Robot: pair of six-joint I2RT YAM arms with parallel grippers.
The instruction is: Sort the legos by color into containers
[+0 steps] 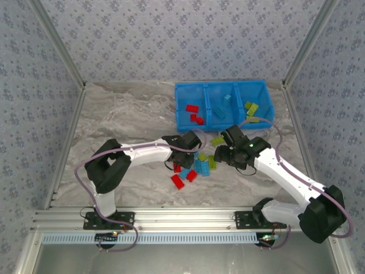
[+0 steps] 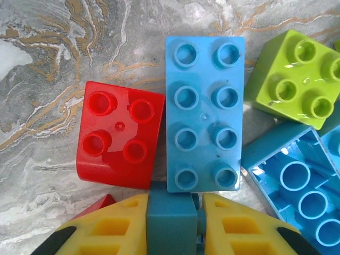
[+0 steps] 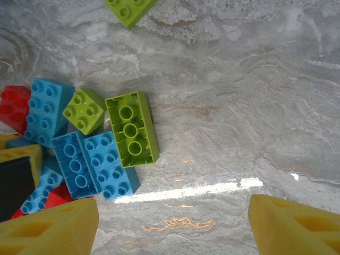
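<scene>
My left gripper is shut on a light blue lego and sits low over the pile on the table. Just ahead of it lie a red square lego, a long light blue one and a yellow-green one. My right gripper stands open over bare table, right of an upturned yellow-green lego and blue ones. In the top view both grippers, left and right, flank the pile. The blue bin's containers hold red, blue and green legos from left to right.
Two red legos lie at the pile's near side, and a yellow-green one sits between the pile and the bin. Marble tabletop stretches open to the left. Patterned walls enclose the table on three sides.
</scene>
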